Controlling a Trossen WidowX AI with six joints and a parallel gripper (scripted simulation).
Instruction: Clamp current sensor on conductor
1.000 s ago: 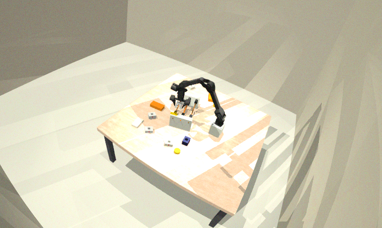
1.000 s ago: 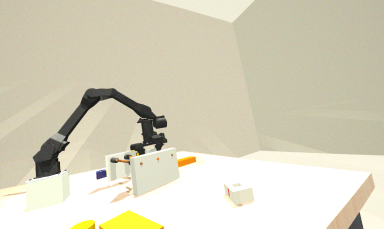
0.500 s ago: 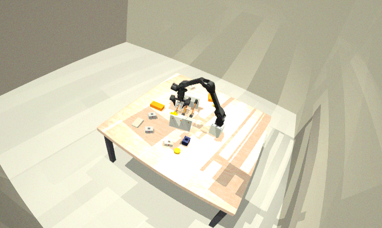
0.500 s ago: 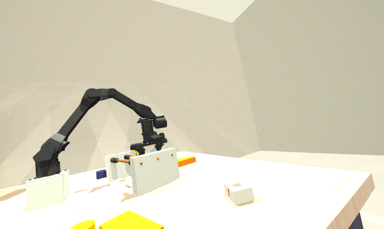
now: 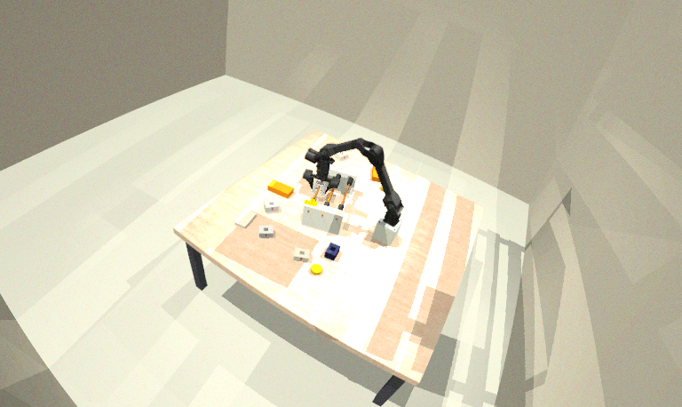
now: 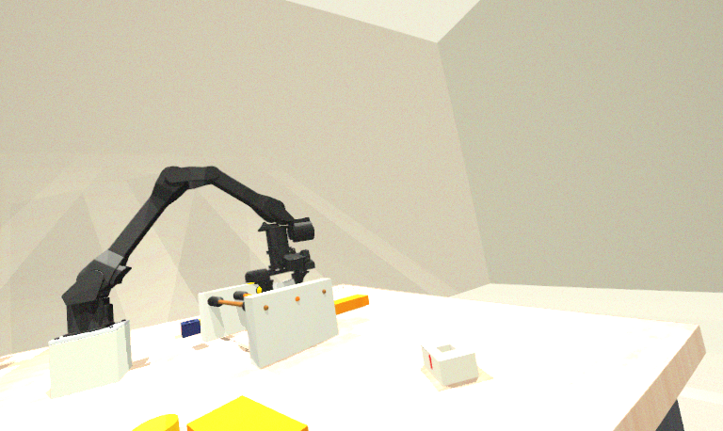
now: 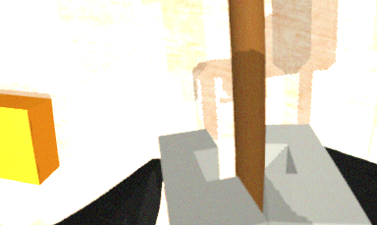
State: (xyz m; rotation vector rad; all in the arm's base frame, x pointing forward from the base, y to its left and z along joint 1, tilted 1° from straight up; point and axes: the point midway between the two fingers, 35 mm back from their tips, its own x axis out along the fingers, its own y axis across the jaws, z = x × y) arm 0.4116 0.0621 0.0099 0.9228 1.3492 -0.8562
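My gripper (image 5: 320, 185) (image 7: 236, 160) is shut on the grey sensor (image 7: 193, 200) (image 6: 283, 284), one dark finger on each side of it. The sensor sits around the outermost orange-brown conductor (image 7: 247, 28) (image 5: 315, 194), which runs into the gap between its two halves in the wrist view. The conductors span two white upright panels (image 5: 321, 219) (image 6: 293, 325). A yellow marker (image 5: 310, 202) (image 6: 258, 288) stands at the panel end of this conductor; its lettering is too small to read. The arrow on the sensor does not show, nor does its latch.
The other two conductors run alongside. An orange block (image 5: 281, 188) (image 6: 351, 303) (image 7: 43, 141) lies beside the panels. Several whitish blocks (image 5: 265, 231) (image 6: 458, 371), a flat light plate (image 5: 245, 219), a dark blue block (image 5: 331, 251) (image 6: 190, 327) and a yellow disc (image 5: 315, 268) lie around.
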